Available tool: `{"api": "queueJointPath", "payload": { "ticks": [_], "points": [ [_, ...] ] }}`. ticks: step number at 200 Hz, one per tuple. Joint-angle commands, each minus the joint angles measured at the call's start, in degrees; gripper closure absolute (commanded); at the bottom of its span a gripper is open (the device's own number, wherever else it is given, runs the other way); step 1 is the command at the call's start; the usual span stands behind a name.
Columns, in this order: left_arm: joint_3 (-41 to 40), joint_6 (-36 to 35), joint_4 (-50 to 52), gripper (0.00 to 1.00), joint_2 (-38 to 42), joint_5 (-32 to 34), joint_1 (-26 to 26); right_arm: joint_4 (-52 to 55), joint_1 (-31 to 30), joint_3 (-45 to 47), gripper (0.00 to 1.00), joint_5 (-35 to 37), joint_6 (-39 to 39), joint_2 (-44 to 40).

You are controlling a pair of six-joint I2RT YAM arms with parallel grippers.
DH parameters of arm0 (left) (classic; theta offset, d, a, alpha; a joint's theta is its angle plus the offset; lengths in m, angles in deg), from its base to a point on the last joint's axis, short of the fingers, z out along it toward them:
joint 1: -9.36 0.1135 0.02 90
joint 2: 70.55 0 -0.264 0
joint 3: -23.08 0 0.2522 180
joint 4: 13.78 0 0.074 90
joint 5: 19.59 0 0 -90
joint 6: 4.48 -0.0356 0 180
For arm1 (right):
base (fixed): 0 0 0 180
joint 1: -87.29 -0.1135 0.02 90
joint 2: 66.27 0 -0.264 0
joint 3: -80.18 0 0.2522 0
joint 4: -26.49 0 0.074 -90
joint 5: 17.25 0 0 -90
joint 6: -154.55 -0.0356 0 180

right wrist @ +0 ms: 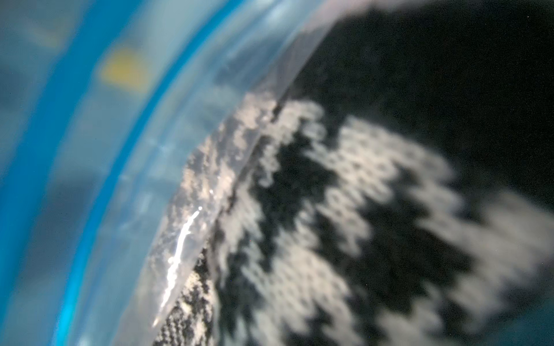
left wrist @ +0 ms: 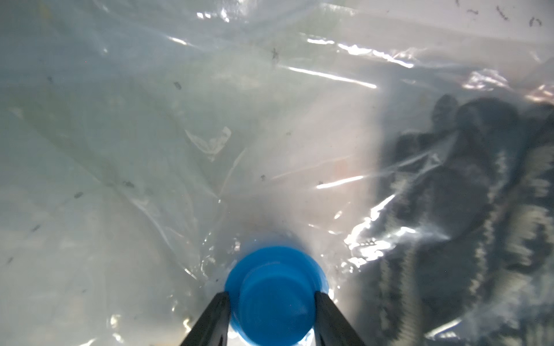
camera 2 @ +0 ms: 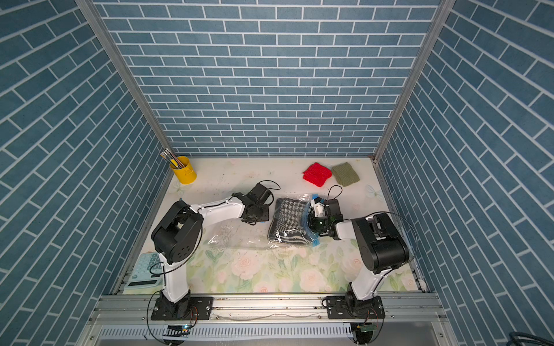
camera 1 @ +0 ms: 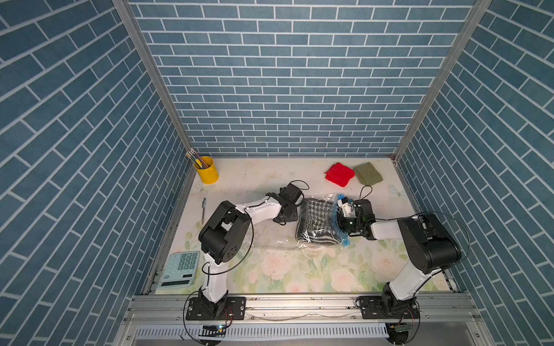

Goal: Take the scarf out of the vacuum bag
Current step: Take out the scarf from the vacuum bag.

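In a top view, the folded black-and-white houndstooth knit scarf (camera 1: 316, 220) is lying inside the clear plastic vacuum bag (camera 1: 269, 238), at its zip end, where the right gripper (camera 1: 341, 221) is sitting, fingers pinched narrow, catch hidden. In the left wrist view, the left gripper (left wrist: 272, 295) is flanking the round blue valve cap (left wrist: 274, 302), grip unclear. The right wrist view is showing scarf under plastic.

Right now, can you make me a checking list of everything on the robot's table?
Surface: flowery table, scuffed at the back.
Job's things: scarf inside the vacuum bag, by its zip end.
Clutter: pencil cup, pen, calculator, red knit, olive knit.
Grippers: left gripper straddles the valve cap, grip unclear; right gripper shut at the bag's mouth.
Cables: black cables loop off both arms.
Surroundings: blue brick walls, metal rail in front.
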Motion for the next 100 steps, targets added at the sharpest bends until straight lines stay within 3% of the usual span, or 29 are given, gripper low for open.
{"api": "queueJointPath", "payload": {
  "ticks": [1,41,100],
  "points": [
    [1.3,-0.7,3.0,0.49,-1.8,0.6,-0.2,3.7,-0.2,0.4,1.00,2.9,2.6,0.4],
    [0.8,-0.6,2.5,0.56,-2.2,0.0,-0.2,3.3,-0.2,0.6,1.00,2.7,2.6,0.8],
    [-0.9,-0.5,1.0,0.84,-2.2,-1.3,-0.2,2.5,0.2,1.4,1.00,2.0,2.0,0.3]
  ]
}}
